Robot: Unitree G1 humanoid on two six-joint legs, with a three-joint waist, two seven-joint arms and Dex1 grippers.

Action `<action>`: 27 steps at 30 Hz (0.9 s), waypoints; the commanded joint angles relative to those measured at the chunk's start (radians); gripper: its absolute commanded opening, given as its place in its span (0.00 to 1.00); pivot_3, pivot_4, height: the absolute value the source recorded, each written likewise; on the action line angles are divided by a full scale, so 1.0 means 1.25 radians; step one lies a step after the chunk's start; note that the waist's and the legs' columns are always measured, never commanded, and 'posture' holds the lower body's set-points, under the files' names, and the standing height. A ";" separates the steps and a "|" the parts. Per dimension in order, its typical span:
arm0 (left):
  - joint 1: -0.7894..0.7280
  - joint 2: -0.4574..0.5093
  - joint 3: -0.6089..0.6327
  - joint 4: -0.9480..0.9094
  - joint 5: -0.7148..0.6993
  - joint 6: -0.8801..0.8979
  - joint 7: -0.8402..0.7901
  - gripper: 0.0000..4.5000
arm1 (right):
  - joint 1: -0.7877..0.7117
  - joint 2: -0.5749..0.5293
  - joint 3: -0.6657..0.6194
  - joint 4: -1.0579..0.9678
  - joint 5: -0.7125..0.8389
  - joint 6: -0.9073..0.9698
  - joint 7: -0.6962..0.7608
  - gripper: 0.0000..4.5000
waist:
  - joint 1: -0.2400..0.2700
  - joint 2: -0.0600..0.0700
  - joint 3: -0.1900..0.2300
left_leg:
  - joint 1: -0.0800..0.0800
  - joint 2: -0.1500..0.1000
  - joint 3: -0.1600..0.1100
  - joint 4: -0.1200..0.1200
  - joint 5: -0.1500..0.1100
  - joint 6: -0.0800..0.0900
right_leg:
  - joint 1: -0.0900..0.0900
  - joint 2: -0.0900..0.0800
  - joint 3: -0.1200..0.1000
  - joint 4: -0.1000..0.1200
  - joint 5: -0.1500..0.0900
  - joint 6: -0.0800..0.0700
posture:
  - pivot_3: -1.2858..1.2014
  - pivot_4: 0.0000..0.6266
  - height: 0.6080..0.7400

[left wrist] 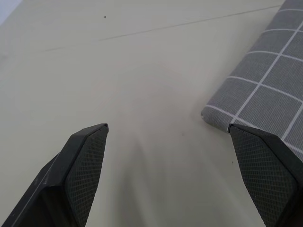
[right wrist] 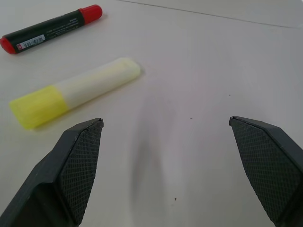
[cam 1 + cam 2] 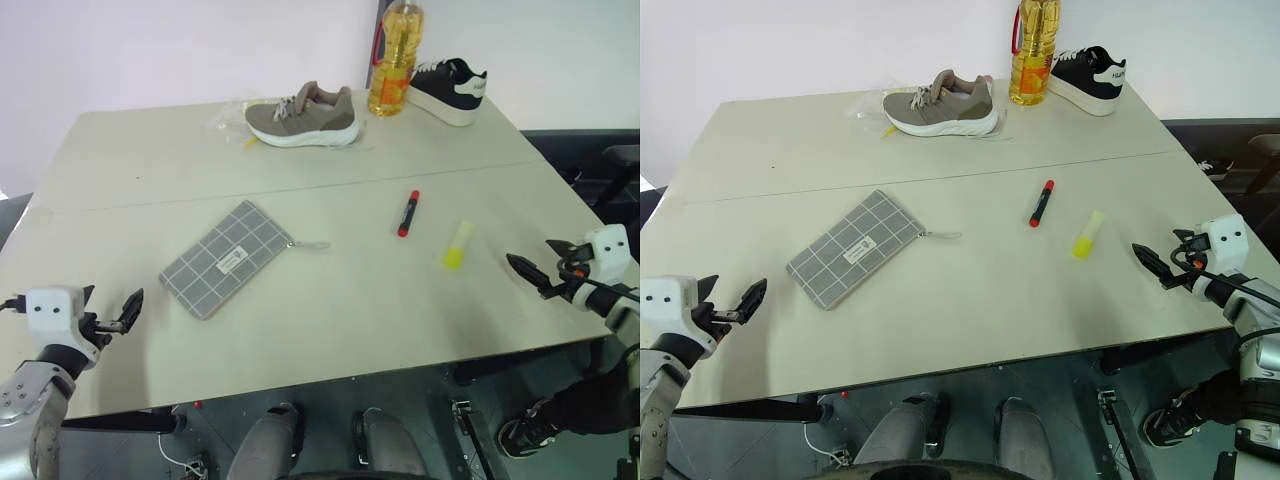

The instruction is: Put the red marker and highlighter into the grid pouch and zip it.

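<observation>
Right of the grid pouch (image 3: 226, 258) on the counter (image 3: 330, 320): red marker (image 3: 408, 213) and highlighter (image 3: 458, 245), loose, waiting to be bagged. Left gripper (image 3: 126, 312) beside pouch, right gripper (image 3: 525, 270) to the right of highlighter; fingers wide, empty, poised for pickup.

The two head cameras are looking forward and down over the whole worktop (image 3: 300, 300); each wrist camera is sitting close above it, facing along its claw.
</observation>
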State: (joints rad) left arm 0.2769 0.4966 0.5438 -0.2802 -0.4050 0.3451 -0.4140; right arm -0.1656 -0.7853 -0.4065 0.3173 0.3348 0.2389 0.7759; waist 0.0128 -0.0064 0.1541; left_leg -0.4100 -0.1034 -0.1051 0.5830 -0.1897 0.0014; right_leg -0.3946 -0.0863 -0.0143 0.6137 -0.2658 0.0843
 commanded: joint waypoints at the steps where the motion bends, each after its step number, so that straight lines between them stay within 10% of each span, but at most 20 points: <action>1: 0.003 -0.004 0.009 -0.026 -0.006 -0.010 0.000 0.95 | -0.010 -0.007 -0.012 -0.013 0.004 -0.011 -0.004 0.99 | 0.000 0.000 0.000 | 0.000 0.000 0.000 0.000 0.000 0.000 | 0.000 0.000 0.000 0.000 0.000 0.000 | 0.52 0.24 1.00; 27: 0.004 -0.022 -0.036 -0.024 0.054 -0.073 0.004 0.95 | -0.174 0.090 0.148 -0.245 0.047 0.104 -0.014 0.99 | 0.000 0.000 0.000 | 0.000 0.000 0.000 0.000 0.000 0.000 | 0.000 0.000 0.000 0.000 0.000 0.000 | 0.52 0.24 1.00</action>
State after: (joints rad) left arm 0.2814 0.4624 0.5094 -0.2797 -0.3553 0.2830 -0.4063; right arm -0.3583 -0.6805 -0.2299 0.0733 0.3691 0.3587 0.7644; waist 0.0133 -0.0066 0.1541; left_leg -0.4097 -0.1035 -0.1048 0.5828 -0.1897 0.0016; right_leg -0.3950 -0.0863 -0.0145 0.6141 -0.2657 0.0843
